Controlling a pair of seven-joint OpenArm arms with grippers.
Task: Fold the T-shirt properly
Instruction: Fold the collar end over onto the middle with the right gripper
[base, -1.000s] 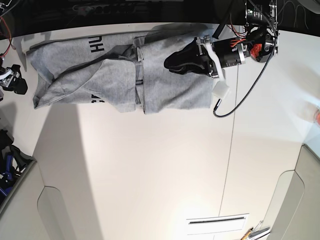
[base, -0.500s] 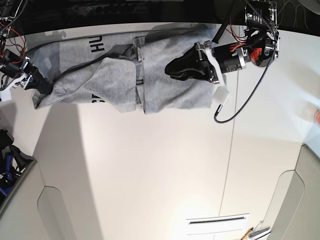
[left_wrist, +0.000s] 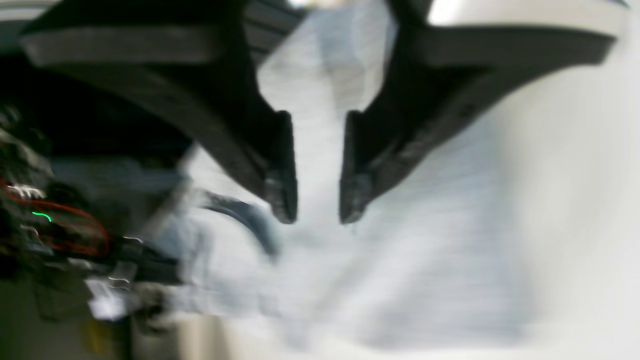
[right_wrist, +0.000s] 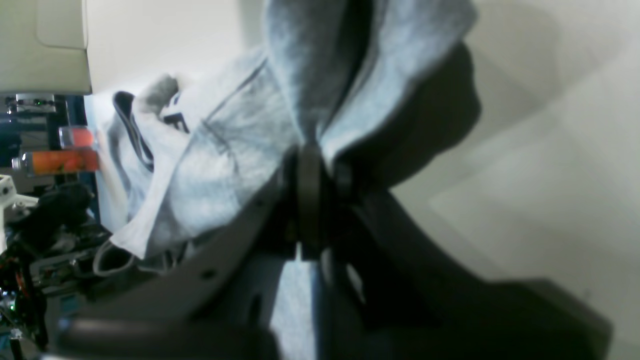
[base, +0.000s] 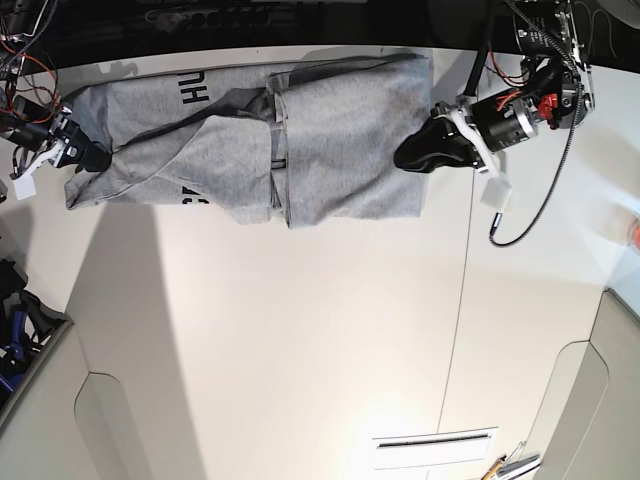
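The heather-grey T-shirt lies spread across the far side of the white table, partly folded over itself, with black lettering near its upper left. My right gripper sits at the shirt's left edge. In the right wrist view it is shut on a pinched fold of the grey cloth. My left gripper is at the shirt's right edge. In the blurred left wrist view its jaws stand a narrow gap apart over the cloth, which shows through the gap.
A black cable hangs in a loop from my left arm, right of the shirt. A table seam runs front to back. Near the front lies a white slotted plate. Beige panels fill the front corners. Dark gear sits at the left edge.
My left gripper has moved right, from over the shirt's right part to its right edge, and its jaws have narrowed. My right gripper came in at the left edge and shut on the cloth.
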